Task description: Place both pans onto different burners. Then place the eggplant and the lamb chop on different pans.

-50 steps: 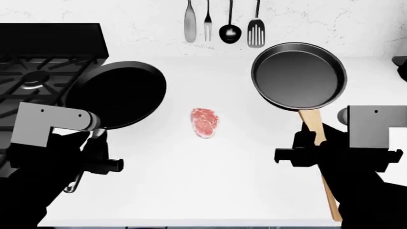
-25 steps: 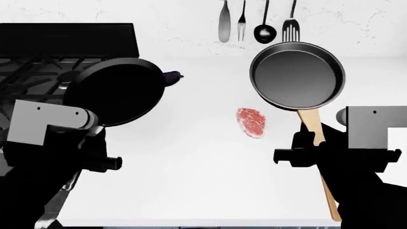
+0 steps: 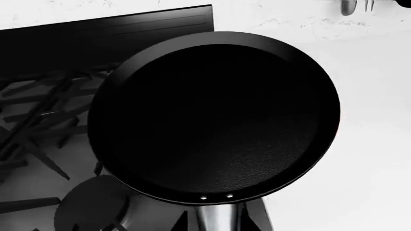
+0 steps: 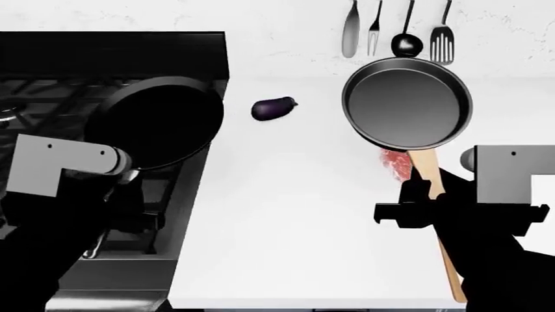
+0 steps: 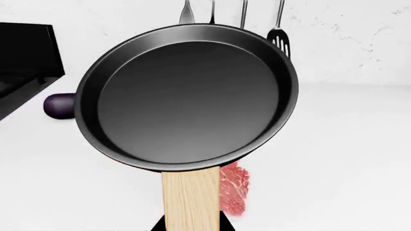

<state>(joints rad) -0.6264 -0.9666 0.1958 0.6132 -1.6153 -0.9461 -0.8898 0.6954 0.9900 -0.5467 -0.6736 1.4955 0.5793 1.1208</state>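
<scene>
Left gripper (image 4: 130,195): clamped on the thin silver handle of the flat round black frying pan (image 4: 160,122). This pan is held in the air. In the head view it sits at 9 o'clock from the frame centre, overlapping the right edge of the black gas stove (image 4: 78,97). In the left wrist view the flat pan (image 3: 215,115) covers part of the black cast-iron grates (image 3: 38,125), and one round black burner cap (image 3: 93,207) shows just beside its rim.

Right gripper (image 4: 425,195): clamped on the light wooden handle (image 4: 438,221) of the deeper-rimmed round black frying pan (image 4: 407,103). This pan is held above the white countertop (image 4: 286,221), at 2 o'clock from the frame centre.

Small glossy dark-purple eggplant (image 4: 273,108): lying on the countertop between the two pans, at 12 o'clock from the frame centre, just beside the stove edge. The right wrist view shows it (image 5: 59,105) partly hidden behind the deep pan's rim.

Flat pink-red marbled lamb chop (image 4: 396,164): lying on the countertop, at 6 o'clock from the deep pan, partly hidden under its rim and handle. The right wrist view shows it (image 5: 234,188) beside the wooden handle.

Four metal kitchen utensils (image 4: 394,32) hang on the white wall, at 12 o'clock from the deep pan.
</scene>
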